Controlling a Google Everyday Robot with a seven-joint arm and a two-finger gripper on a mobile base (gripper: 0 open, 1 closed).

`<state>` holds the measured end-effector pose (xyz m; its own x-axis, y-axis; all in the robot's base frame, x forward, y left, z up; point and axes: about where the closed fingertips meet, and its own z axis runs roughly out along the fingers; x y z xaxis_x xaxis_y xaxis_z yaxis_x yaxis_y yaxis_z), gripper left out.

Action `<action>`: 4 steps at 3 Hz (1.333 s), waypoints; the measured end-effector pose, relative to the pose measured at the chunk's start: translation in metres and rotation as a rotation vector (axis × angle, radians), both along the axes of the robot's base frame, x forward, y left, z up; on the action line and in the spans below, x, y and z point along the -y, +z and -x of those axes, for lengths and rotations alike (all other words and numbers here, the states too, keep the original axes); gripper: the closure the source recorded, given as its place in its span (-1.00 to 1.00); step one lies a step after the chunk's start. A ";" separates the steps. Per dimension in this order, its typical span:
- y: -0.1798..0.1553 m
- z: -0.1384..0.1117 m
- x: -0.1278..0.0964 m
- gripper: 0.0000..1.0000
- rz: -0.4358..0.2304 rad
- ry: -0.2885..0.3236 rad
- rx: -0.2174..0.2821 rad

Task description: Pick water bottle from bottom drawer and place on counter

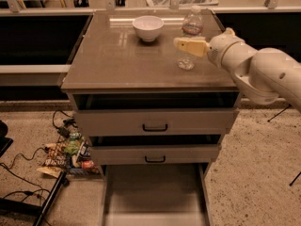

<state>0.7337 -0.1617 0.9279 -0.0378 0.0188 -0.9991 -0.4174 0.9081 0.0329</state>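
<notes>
Water bottle (192, 26) stands upright on the counter (117, 60), in its right front part, just right of the white bowl (148, 27). Gripper (189, 46) sits above the counter's right side, reaching in from the right edge and crossing the bottle's front at mid-height; it is open and does not clasp the bottle. Bottom drawer (155, 192) stands pulled out below the counter's front.

I see the counter (117, 62), a glossy grey-brown top, carrying two things. A white bowl (147, 27) sits near the back edge at the middle, and the water bottle (192, 28) stands upright to the bowl's right, apart from it. My gripper (179, 44) hangs above the counter's right side, crossing in front of the bottle's middle.
</notes>
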 end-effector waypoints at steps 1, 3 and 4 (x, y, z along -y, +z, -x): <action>0.019 0.013 0.101 -1.00 0.055 -0.041 0.059; 0.101 0.051 0.213 -1.00 0.297 -0.036 0.090; 0.118 0.102 0.214 -1.00 0.564 0.010 -0.025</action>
